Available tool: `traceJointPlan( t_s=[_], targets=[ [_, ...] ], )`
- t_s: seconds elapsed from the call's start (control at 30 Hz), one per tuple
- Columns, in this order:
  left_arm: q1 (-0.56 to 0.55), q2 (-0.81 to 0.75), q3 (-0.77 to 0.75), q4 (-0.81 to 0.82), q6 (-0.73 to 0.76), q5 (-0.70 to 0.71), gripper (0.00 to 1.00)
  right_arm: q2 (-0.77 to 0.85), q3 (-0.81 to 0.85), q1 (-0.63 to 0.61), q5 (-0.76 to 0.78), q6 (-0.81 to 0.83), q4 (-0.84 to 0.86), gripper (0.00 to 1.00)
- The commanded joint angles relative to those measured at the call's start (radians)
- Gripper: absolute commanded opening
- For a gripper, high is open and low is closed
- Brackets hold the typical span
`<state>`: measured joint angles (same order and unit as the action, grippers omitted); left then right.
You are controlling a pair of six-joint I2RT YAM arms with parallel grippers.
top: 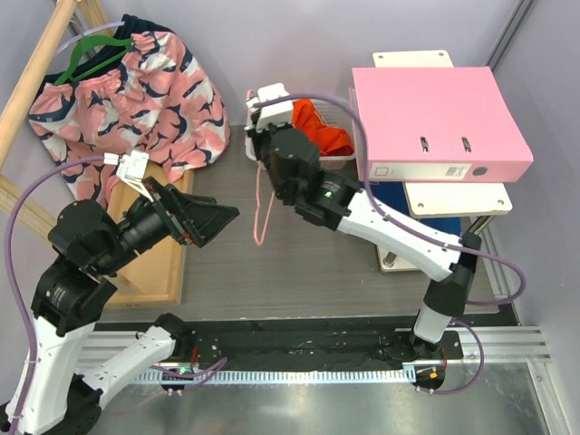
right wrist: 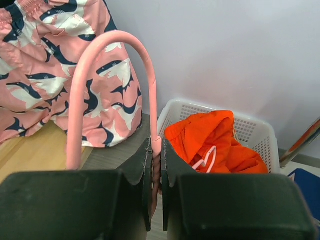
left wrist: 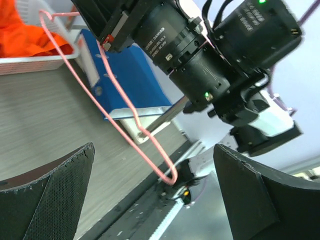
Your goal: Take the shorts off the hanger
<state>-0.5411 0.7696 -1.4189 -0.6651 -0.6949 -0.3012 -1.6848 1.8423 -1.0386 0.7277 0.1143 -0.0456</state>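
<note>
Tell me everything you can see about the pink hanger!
The hanger is thin, smooth-looking pale pink wire with a rounded hook. It is bare, with no clothes on it. The right gripper pinches the wire beside the hook's curve, jaws shut on it, and the rest dangles below the gripper over the grey table. The orange shorts lie apart from it in the white basket.

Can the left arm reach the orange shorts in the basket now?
Probably not directly: the right gripper, shut on the thin pink wire hanger, sits between the left gripper and the bright orange fabric shorts.
</note>
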Motion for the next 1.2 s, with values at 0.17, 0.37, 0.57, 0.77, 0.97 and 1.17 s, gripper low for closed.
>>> traceJointPlan(
  t_s=[0.17,0.37,0.57,0.77,0.97,1.17],
  targets=[
    [0.001,0.028,0.075,-0.117,0.127,0.135,1.0,-0.089,0.114,-0.07,0.162,0.11,0.069,0.01],
    [0.0,0.02,0.1,-0.099,0.133,0.14,1.0,-0.041,0.052,-0.071,-0.019,-0.029,0.009,0.01],
    [0.001,0.057,0.132,-0.007,0.06,-0.031,1.0,-0.027,0.017,-0.07,-0.024,-0.059,0.016,0.01],
    [0.0,0.059,0.186,0.035,0.02,-0.039,0.99,-0.018,0.023,-0.069,-0.04,-0.064,0.012,0.01],
    [0.001,0.056,0.181,0.029,0.015,-0.02,0.97,0.003,0.018,-0.069,-0.124,-0.113,-0.016,0.01],
    [0.001,0.004,0.098,-0.089,0.17,0.016,1.0,0.1,-0.069,0.024,-0.514,-0.325,-0.05,0.01]
  ],
)
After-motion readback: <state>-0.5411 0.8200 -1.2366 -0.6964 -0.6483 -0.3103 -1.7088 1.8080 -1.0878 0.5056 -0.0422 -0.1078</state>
